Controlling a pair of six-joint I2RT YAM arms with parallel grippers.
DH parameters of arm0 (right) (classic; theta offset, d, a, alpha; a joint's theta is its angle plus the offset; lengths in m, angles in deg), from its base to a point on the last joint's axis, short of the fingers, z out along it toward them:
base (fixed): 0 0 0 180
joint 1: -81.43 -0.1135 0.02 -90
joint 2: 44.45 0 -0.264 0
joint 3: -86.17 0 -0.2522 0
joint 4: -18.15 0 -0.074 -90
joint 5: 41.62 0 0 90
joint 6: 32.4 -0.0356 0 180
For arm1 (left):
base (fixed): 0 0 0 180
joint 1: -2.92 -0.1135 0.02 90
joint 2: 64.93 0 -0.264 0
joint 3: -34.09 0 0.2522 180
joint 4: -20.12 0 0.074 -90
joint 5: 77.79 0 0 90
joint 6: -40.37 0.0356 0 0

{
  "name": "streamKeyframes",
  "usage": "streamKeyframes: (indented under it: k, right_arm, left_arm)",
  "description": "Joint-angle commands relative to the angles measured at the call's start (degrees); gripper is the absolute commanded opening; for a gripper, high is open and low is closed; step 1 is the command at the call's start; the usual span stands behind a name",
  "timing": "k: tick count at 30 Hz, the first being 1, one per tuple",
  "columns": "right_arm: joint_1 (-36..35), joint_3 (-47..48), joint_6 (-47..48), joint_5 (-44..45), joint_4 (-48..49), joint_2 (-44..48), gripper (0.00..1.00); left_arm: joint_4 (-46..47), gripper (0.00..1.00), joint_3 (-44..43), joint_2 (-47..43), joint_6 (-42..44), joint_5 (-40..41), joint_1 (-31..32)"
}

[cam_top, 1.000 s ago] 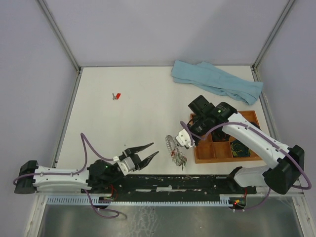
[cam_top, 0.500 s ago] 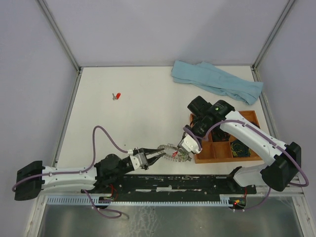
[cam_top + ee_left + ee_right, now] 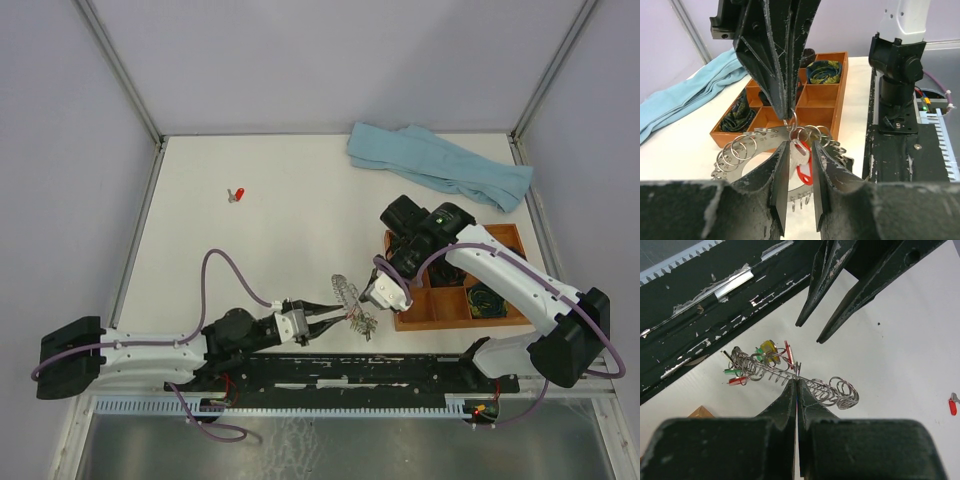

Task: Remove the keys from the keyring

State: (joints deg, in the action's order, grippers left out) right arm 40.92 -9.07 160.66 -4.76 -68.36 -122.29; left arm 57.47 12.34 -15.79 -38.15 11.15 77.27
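The right gripper [image 3: 796, 385] is clamped tight on the keyring [image 3: 790, 372], its two black fingertips pressed together on the ring's metal. The ring hangs from that pinch over the table [image 3: 280, 230], close to the near edge and right of its middle, just beside the left wall of the orange tray [image 3: 410, 322]. Small wire loops fringe the ring all round.

The keys [image 3: 736, 381] cluster at one end of the ring: red, green and yellow plastic heads show in the right wrist view. Any lettering on them is too small to read.

The left gripper [image 3: 799, 175] reaches in from the left with its jaws partly apart. In its own wrist view a red key tag [image 3: 802, 167] and a silvery key sit in the gap between the fingers [image 3: 782, 185]. In the right wrist view the fingertips lie near the keys with bare table showing between them, so contact cannot be told.

A loose red key [image 3: 238, 194] lies well apart, toward the far left corner. A light blue cloth [image 3: 440, 165] is bunched at the far right corner. Dark coiled bundles [image 3: 824, 71] fill some tray compartments.
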Motion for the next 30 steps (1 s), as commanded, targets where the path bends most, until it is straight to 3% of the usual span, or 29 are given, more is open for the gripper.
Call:
streamKeyframes:
  k: [1,13,30]
  right_arm:
    - [-0.4,0.2,1.5,-4.5,-1.4,0.9,0.01]
    - [-0.4,-0.1,-0.7,-5.3,-0.7,0.7,0.01]
    - [-0.4,-0.1,-8.4,-5.0,3.6,0.5,0.01]
  left_arm:
    - [3.8,0.31,-3.4,1.9,2.4,4.0,-0.2]
    - [4.8,0.31,-7.8,10.2,6.1,4.0,-0.2]
    - [4.0,0.27,-7.4,8.4,5.8,2.2,-0.1]
